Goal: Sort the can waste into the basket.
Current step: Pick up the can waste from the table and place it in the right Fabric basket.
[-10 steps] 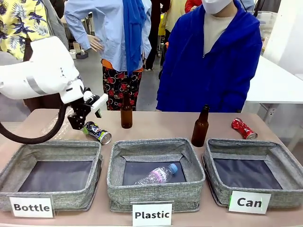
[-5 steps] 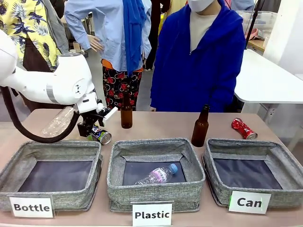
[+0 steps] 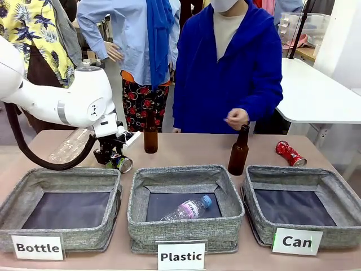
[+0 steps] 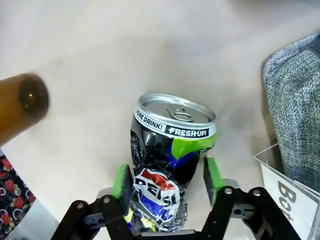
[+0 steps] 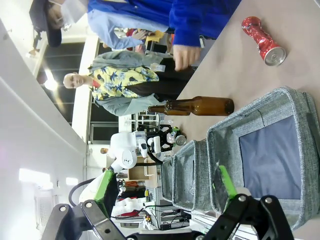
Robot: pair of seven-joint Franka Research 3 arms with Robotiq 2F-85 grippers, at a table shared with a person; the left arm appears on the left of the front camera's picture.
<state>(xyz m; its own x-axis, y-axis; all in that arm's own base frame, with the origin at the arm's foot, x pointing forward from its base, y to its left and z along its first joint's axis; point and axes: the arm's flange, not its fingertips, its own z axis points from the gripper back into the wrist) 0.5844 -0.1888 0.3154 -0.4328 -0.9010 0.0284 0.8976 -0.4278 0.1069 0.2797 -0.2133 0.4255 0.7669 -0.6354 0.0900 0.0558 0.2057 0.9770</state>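
The table (image 3: 186,148) carries three grey woven baskets along its near edge, and the one signed "Can" (image 3: 293,171) sits at the right, its dark floor bare, so no can has been sorted yet. Within the last second the left arm (image 3: 62,101) has swung in from the left and dropped low, and the left claw (image 4: 167,176), which hung open above and to the left of the black can (image 4: 172,145), now straddles it. This looks like the start of the pick. The green pads (image 4: 121,180) stand at the can's two sides, but they do not clamp it yet. Across the table, the person's hand (image 3: 237,118) has come into view at the neck of the right brown glass bottle (image 3: 239,152). The right claw (image 5: 166,185) is spread wide with nothing between its fingers, near the Can basket. The black can lies on its side on the table just behind the "Bottle" basket (image 3: 62,172), far from its goal. It is crumpled in the middle, with colourful print, a green band and a silver top facing the near right. The red can (image 3: 290,153), also dented, has not moved and lies just behind the Can basket's far rim.
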